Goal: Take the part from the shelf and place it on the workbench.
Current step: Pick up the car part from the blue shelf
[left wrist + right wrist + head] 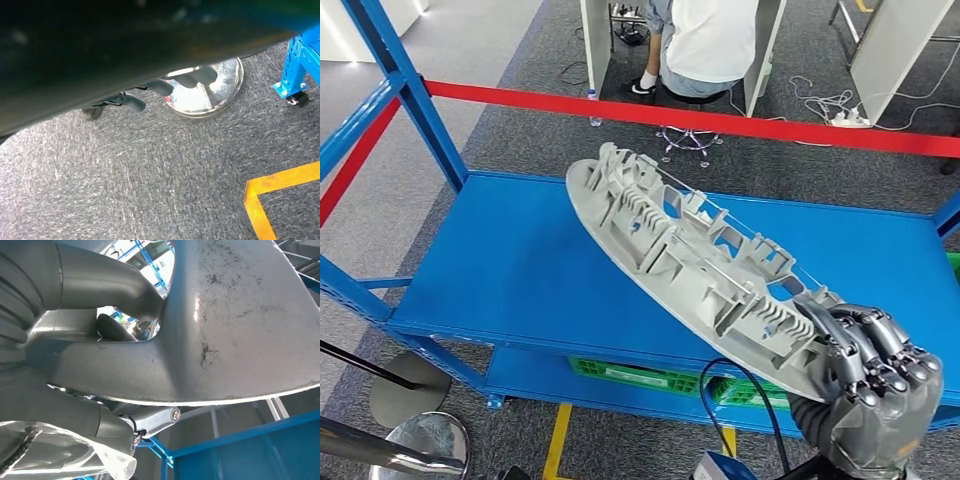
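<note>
Right hand [875, 385] has its fingers clamped on one end of the long grey ribbed part [682, 255], so it should lift level clear of the blue shelf [509, 270]. Can't tell what the left hand's fingers are doing.

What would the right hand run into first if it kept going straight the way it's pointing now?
Probably the blue shelf deck. The right hand grips one end of the long grey part, which reaches ahead of it above that deck, so the part's far tip would likely meet it first. Depth here is hard to judge.
</note>
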Tool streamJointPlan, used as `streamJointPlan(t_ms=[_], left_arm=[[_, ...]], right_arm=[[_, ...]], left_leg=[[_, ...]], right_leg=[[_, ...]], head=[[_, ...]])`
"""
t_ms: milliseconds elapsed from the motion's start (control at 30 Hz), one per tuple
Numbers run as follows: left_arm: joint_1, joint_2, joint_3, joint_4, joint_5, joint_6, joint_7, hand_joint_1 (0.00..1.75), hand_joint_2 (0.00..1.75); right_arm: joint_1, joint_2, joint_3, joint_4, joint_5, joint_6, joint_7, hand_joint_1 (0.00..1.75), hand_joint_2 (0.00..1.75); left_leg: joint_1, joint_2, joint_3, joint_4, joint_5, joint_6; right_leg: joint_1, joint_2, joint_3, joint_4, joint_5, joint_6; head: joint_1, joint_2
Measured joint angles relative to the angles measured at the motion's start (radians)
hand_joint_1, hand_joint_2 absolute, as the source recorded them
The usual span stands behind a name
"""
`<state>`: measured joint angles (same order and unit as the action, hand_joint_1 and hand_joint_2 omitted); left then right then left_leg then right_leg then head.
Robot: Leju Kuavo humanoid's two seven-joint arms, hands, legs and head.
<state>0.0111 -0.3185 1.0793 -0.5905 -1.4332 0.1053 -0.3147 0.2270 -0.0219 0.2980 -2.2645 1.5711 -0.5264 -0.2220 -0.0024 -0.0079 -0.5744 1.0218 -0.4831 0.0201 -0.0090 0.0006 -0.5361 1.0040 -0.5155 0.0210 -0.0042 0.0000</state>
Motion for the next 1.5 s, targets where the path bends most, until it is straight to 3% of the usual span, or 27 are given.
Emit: streamJointPlan(t_ms=[100, 1500], left_arm=[[0.001, 0.000, -0.001, 0.000, 0.000, 0.000, 0.000, 0.00, 1.75], [0.025, 0.003, -0.076, -0.016, 0.033, 0.022, 0.050, 0.00, 1.75]], right_arm=[[0.001, 0.003, -0.002, -0.004, 0.000, 0.000, -0.001, 1.75, 1.75], [-0.008, 0.010, -0.009, -0.016, 0.000, 0.022, 0.022, 1.75, 1.75]], left_leg=[[0.000, 0.000, 0.000, 0.000, 0.000, 0.000], [-0.001, 0.000, 0.000, 0.000, 0.000, 0.000]], right_leg=[[0.000, 0.000, 0.000, 0.000, 0.000, 0.000], [-0.001, 0.000, 0.000, 0.000, 0.000, 0.001]], head=[[0.000, 0.000], [0.000, 0.000]])
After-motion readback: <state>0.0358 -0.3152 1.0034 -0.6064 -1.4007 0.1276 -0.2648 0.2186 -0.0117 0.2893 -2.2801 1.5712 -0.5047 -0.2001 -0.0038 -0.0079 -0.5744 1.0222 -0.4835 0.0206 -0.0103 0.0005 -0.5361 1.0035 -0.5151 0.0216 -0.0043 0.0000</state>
